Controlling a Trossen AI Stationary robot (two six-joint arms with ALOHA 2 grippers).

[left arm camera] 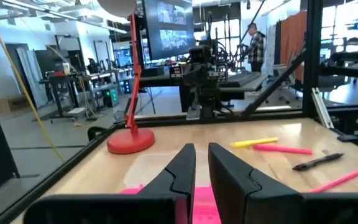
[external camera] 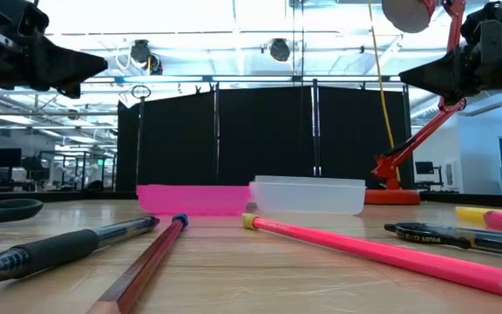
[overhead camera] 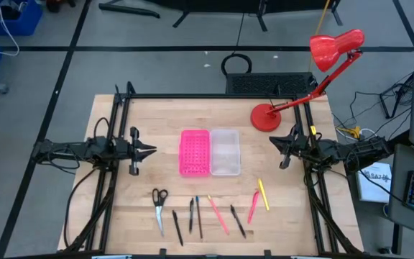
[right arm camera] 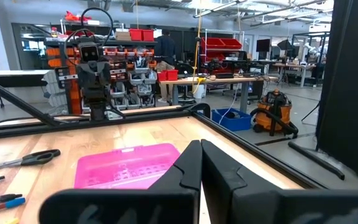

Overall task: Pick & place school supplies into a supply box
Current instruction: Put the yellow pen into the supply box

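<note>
Both arms are parked above the bench, one at each side, pointing at each other. The left hand (overhead camera: pixel 149 150) has its fingers just slightly parted with nothing between them, and the right hand (overhead camera: pixel 277 149) is pressed together, also holding nothing.

Between them in the middle of the bench (overhead camera: pixel 121 119) sits the supply box (overhead camera: pixel 225 152), a small clear, cloudy plastic tray with rounded corners, looks empty from above. It is touching a bright pink panel (overhead camera: pixel 195 152) full of little holes, same size, on its left-arm side.

All the supplies are in a loose row along the front edge, well apart from the box: scissors (overhead camera: pixel 159 206) with black handles and silver blades, a few dark pens (overhead camera: pixel 192 215), a pink pencil (overhead camera: pixel 218 214), another black pen (overhead camera: pixel 238 220), a pink marker (overhead camera: pixel 254 205) and a yellow one (overhead camera: pixel 264 194) side by side.

Only writing I can make out is "PILOT" on the black pen (external camera: pixel 460 235) in the low view; the rest of that print I can't read.

A red desk lamp (overhead camera: pixel 266 117) stands at the back right corner.
</note>
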